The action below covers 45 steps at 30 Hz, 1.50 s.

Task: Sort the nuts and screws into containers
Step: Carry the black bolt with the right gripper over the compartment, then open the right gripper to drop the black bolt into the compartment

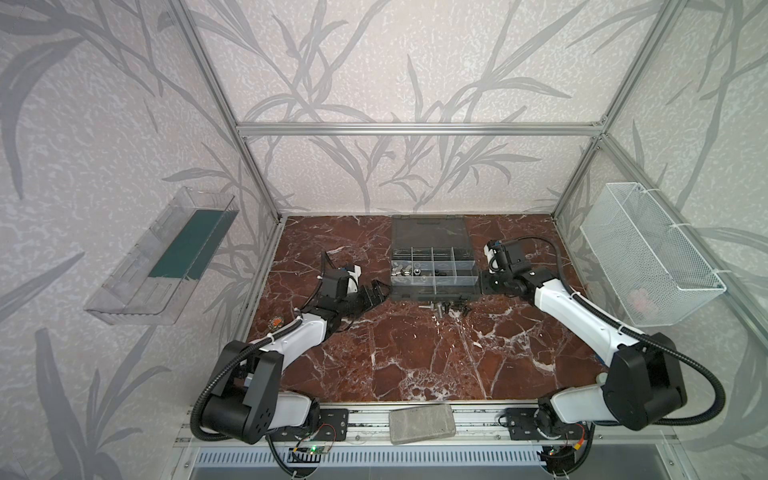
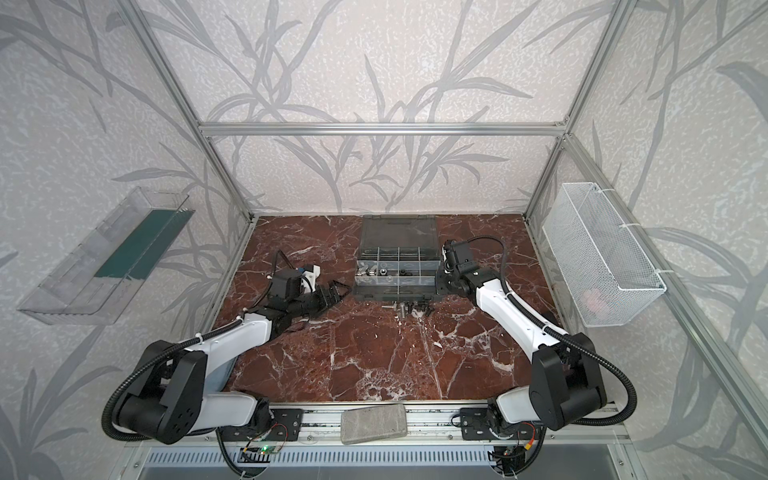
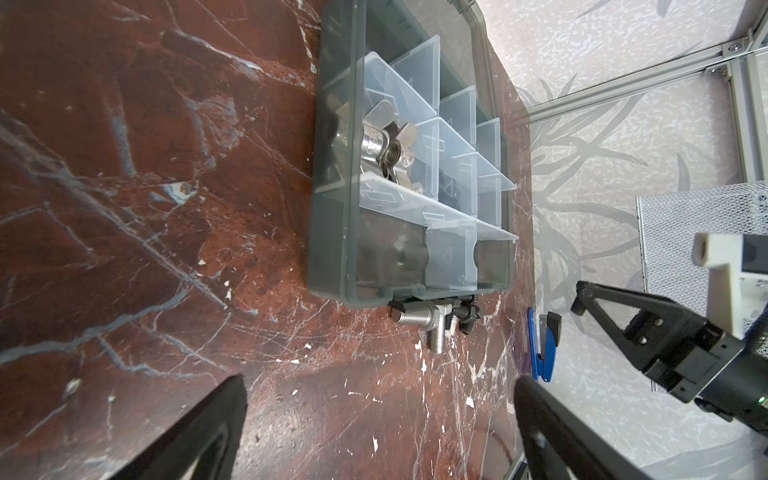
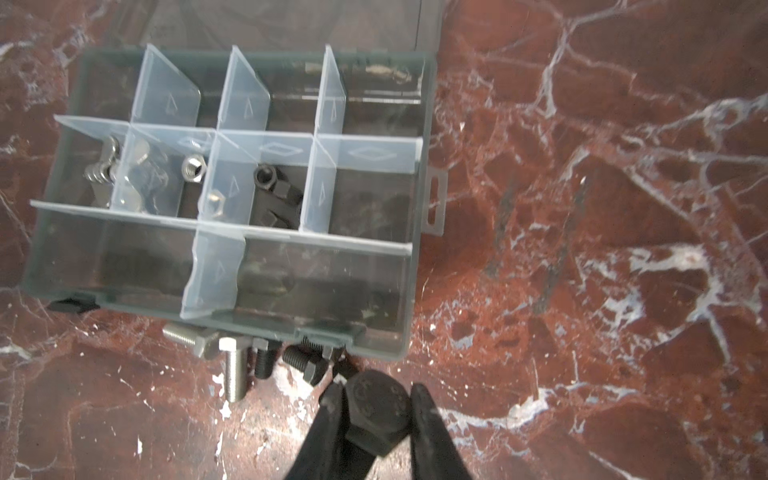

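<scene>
Shiny metal screws (image 4: 234, 376); clear plastic containers (image 4: 322, 183); glossy marble tabletop (image 4: 582, 299).

Soft, even light falls from above in both top views; the red-brown marble worktop (image 1: 415, 353) shows only faint, soft-edged shadows. The wide lens leans the silver aluminium frame posts (image 1: 212, 83) outward toward the edges. In the left wrist view the dark grey plastic organizer case (image 3: 332, 249) is sharp, while the left black fingers (image 3: 199, 436) are dark and blurred. The right wrist view is softer and grainy, its clear plastic dividers (image 4: 266, 145) pale with glare, the black hex-headed screw (image 4: 376, 409) out of focus
</scene>
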### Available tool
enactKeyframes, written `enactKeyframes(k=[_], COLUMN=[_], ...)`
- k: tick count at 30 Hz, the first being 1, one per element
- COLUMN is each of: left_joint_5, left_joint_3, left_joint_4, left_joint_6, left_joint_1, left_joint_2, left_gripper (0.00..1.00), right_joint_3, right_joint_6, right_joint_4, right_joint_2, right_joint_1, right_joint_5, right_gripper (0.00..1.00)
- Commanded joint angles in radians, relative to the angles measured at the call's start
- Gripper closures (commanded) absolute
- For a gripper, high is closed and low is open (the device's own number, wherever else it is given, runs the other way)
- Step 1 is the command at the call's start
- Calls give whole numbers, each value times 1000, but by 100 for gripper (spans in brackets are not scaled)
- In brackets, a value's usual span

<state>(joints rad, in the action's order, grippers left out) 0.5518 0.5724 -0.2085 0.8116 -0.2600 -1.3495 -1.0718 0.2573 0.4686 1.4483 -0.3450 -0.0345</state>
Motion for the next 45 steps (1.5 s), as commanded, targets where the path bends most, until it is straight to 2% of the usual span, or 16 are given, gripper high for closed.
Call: enactKeyframes(k=[1,9,15,28,40,45], left_joint_5=[-2,-4,-11,-12,-14,-15], left_joint_3=[8,16,14,12,4,3], left_joint_4=[7,17,23,26,23,24], left_joint_6=[-8,-12,-12,-17,-15,-16], left_joint_1=[-2,-1,-1,-1,-1,-1], left_joint_2=[29,29,35,36,44,47], left_gripper=[2,2,2,2,2,2], right_joint_3=[-79,-261,-352,-371,-404,-404], right_joint_6=[-26,-20,-20,-7,-7,-22], right_joint_4=[20,17,57,49,66,69], right_joint_2=[78,290,413,469,500,481], right_joint_1=[9,23,25,24,24,24], right_joint_5=[-4,6,68,80,87,95], right_gripper=[100,100,100,100,74,57])
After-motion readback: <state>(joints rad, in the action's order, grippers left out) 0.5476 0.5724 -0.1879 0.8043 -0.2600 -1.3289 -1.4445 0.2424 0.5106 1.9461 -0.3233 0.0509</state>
